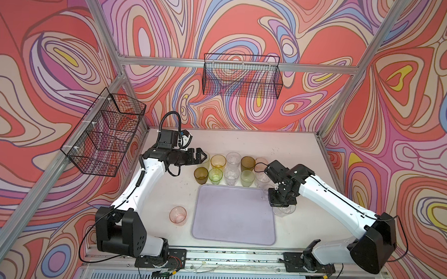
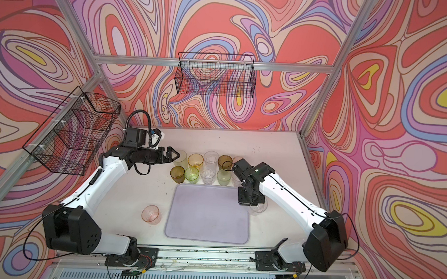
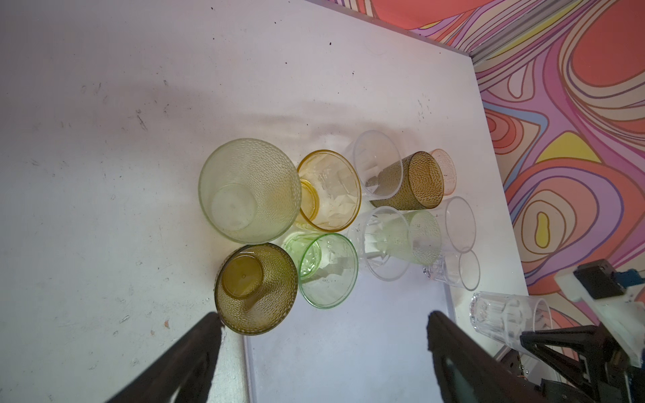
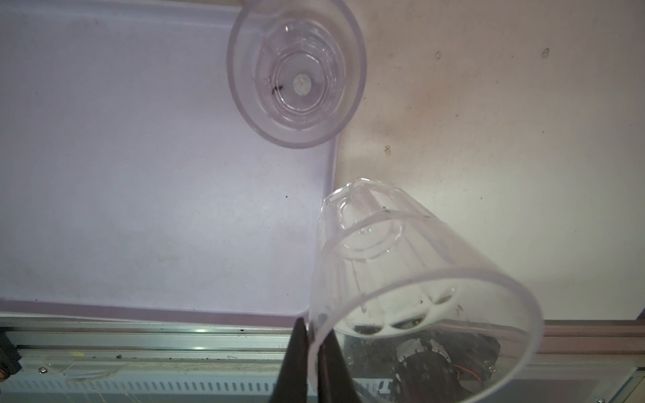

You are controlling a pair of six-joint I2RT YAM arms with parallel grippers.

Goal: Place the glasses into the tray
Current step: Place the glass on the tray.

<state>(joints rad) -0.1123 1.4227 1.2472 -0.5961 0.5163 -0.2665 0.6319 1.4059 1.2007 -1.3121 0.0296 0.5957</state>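
Note:
The lilac tray (image 1: 234,223) lies in the middle of the table with its floor bare but for the far right corner. Behind it several glasses stand in two rows, among them amber (image 1: 218,161), olive-brown (image 1: 200,176) and green (image 1: 215,176). A pink glass (image 1: 178,215) stands alone left of the tray. My right gripper (image 4: 312,328) is shut on the rim of a clear glass (image 4: 419,279), which is tilted just off the tray's right edge (image 1: 284,209). Another clear glass (image 4: 296,75) stands in the tray's far right corner. My left gripper (image 1: 204,156) is open beside the pale frosted green glass (image 3: 249,190).
Two black wire baskets hang off the frame, one on the back wall (image 1: 242,76) and one on the left wall (image 1: 103,132). The arms' bases sit on a metal rail (image 1: 232,257) along the front edge of the table.

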